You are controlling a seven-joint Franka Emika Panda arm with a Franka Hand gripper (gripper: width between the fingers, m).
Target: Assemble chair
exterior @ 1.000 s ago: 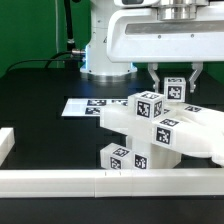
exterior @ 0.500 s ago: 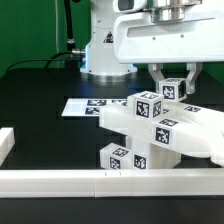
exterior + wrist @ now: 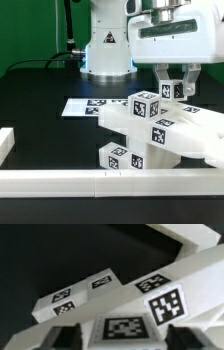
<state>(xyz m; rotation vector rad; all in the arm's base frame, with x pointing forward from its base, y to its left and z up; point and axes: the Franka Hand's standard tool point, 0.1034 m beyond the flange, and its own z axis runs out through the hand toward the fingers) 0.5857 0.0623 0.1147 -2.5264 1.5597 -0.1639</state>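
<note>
Exterior view: chunky white plastic chair (image 3: 160, 135) partly built, the jaws (image 3: 176, 88) poised over a small tagged white cube (image 3: 176, 89) on top of it.

Several tagged blocks already sit joined into one white cluster on the black worktop (image 3: 40, 95), just beside the flat white marker board (image 3: 85, 106); whether every part is seated cannot be told. White arm (image 3: 170, 35) hangs straight down over the chair; its fingers flank the cube, seemingly slightly apart, with contact unclear.

white tagged chair (image 3: 160, 130), apparently part-assembled, beside rail
</note>
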